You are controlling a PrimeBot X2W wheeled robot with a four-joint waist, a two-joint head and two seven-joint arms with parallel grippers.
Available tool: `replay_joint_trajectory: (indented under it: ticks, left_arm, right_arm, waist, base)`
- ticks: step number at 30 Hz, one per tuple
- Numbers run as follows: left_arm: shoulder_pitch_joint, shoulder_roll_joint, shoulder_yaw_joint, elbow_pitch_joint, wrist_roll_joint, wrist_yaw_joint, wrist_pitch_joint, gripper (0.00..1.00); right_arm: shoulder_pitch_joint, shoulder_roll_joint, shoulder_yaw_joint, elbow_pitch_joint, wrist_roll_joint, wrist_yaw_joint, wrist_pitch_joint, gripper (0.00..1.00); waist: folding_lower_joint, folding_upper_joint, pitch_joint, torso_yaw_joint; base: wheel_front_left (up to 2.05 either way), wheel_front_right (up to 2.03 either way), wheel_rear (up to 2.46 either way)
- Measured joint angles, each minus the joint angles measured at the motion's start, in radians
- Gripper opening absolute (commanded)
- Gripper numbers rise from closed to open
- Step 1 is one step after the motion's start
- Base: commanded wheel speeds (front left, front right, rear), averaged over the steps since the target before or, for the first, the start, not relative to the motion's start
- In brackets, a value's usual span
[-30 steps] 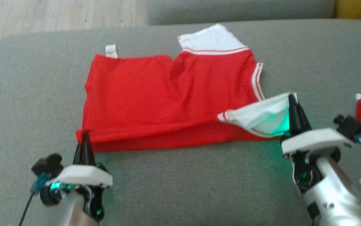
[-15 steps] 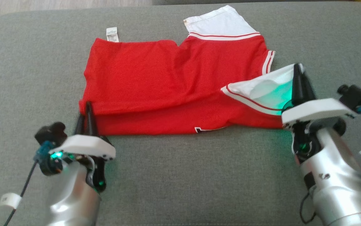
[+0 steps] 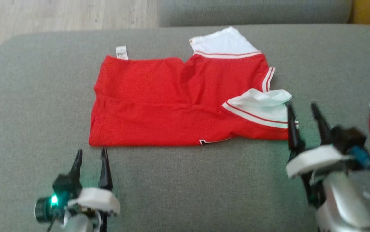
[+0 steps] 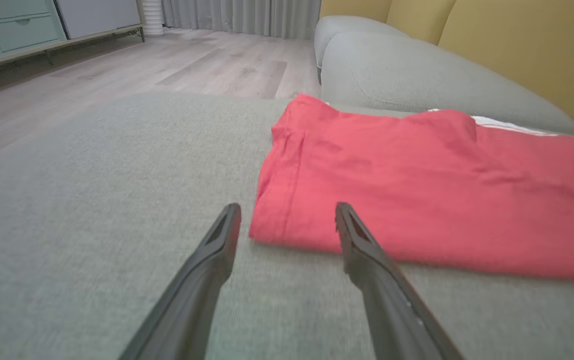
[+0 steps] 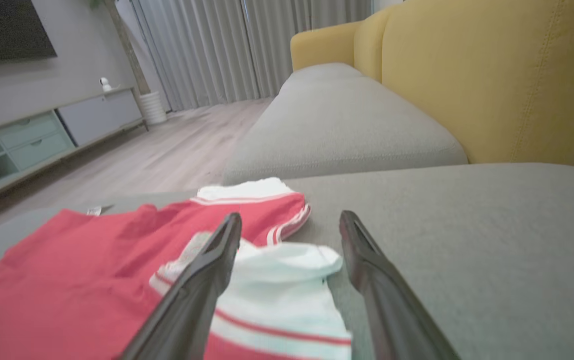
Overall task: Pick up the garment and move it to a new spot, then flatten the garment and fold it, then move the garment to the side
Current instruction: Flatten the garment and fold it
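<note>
Okay, head view: red garment point(image 3: 159, 106) is lying folded on the grey sofa cushion point(image 3: 188, 187), white tag point(image 3: 121, 52) poking from its far edge, writing unreadable; left gripper point(image 3: 91, 150) and right gripper point(image 3: 301, 108) are both standing open, holding nothing. Left wrist view: fingers point(image 4: 207, 280) are hovering just short of the garment's corner, wood floor point(image 4: 192, 65) and cabinet point(image 4: 12, 25) beyond. Right wrist view: white sleeve point(image 5: 277, 290) is lying just beside spread fingers, yellow backrest point(image 5: 491, 75) behind.
</note>
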Motion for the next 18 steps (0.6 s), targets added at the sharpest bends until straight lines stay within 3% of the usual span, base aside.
replay_joint_trajectory:
  ticks: [9, 18]
  left_arm:
    - [0.200, 0.004, -0.007, -0.089, 0.044, 0.028, 0.000, 1.00]
    - [0.314, 0.010, -0.034, -0.147, 0.043, 0.050, 0.000, 1.00]
  right_arm:
    - [0.192, 0.023, -0.002, -0.007, -0.101, 0.000, 0.000, 1.00]
    - [0.275, 0.034, -0.001, -0.005, -0.074, 0.000, 0.000, 1.00]
  waist:
    - [-0.0002, 0.0000, -0.111, -0.006]
    - [0.0000, 0.0000, -0.157, -0.011]
  base:
    - [0.00, 0.00, 0.00]
    - [0.00, 0.00, 0.00]
